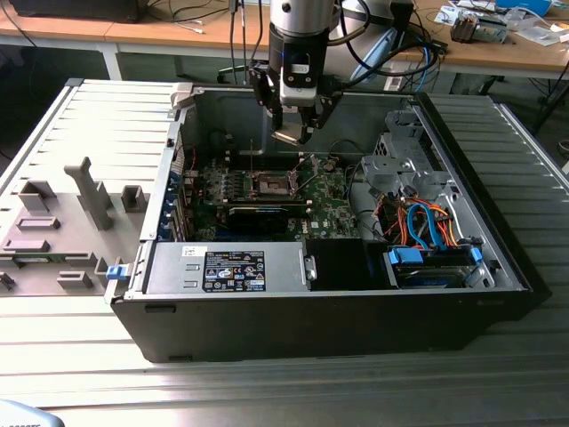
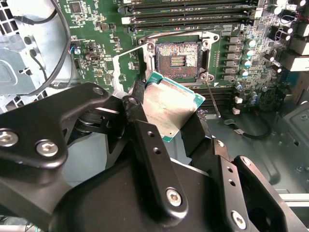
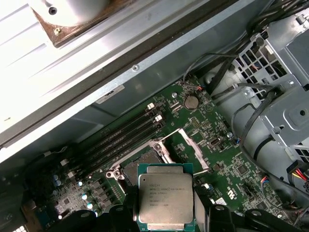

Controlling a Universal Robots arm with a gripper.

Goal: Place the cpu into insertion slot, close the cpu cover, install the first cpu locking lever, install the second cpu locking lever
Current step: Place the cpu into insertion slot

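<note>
My gripper (image 1: 292,132) hangs inside the open computer case, shut on the cpu (image 1: 291,136). The cpu (image 3: 165,195) is a silver-topped square chip with a green edge, pinched on two opposite sides by the black fingers (image 3: 218,215). It hovers tilted above the motherboard, just off the insertion slot (image 2: 177,57), a dark square socket with a silvery rim that lies bare. The cpu cover (image 3: 194,147), a thin silvery frame, stands swung up beside the socket. A thin metal locking lever (image 2: 213,100) sticks out next to the socket corner.
Long memory slots (image 2: 193,9) run beside the socket. A long black card (image 1: 258,214) lies in front of it, then the power supply (image 1: 233,269). A drive cage with blue and orange cables (image 1: 427,233) fills the exterior view's right. The case walls (image 1: 182,133) enclose all.
</note>
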